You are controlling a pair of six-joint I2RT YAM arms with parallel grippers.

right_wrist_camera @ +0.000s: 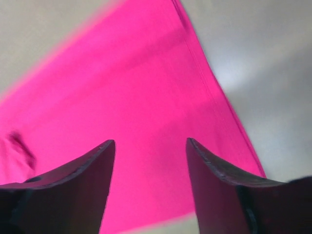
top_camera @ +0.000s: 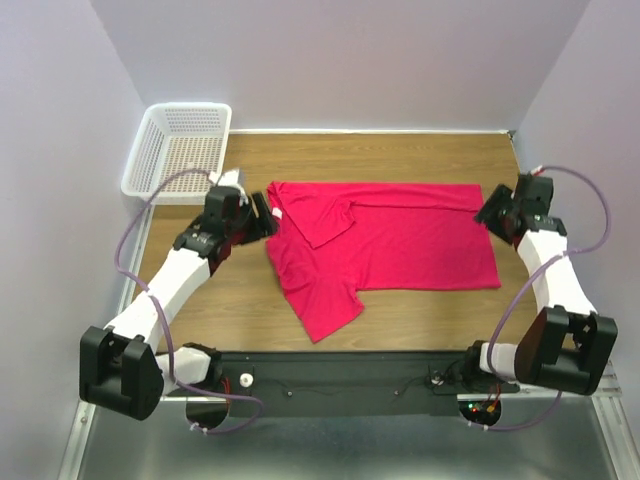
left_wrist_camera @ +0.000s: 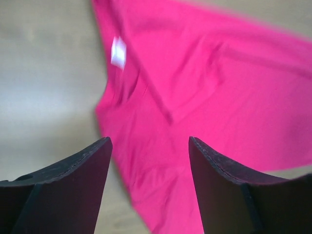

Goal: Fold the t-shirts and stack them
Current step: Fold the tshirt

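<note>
A crimson-pink t-shirt (top_camera: 400,235) lies flat on the wooden table, its far side folded over so one sleeve (top_camera: 318,222) rests on the body; the other sleeve (top_camera: 322,305) sticks out toward the arms. Its white neck label (left_wrist_camera: 118,51) shows in the left wrist view. My left gripper (top_camera: 268,215) hovers at the shirt's left edge, open, nothing between its fingers (left_wrist_camera: 78,185). My right gripper (top_camera: 490,212) hovers at the shirt's right edge, open and empty, with the cloth (right_wrist_camera: 126,107) below its fingers (right_wrist_camera: 219,190).
A white mesh basket (top_camera: 180,150) stands at the back left corner of the table (top_camera: 400,150). Lavender walls close in the left, back and right sides. The black mounting rail (top_camera: 340,375) runs along the near edge.
</note>
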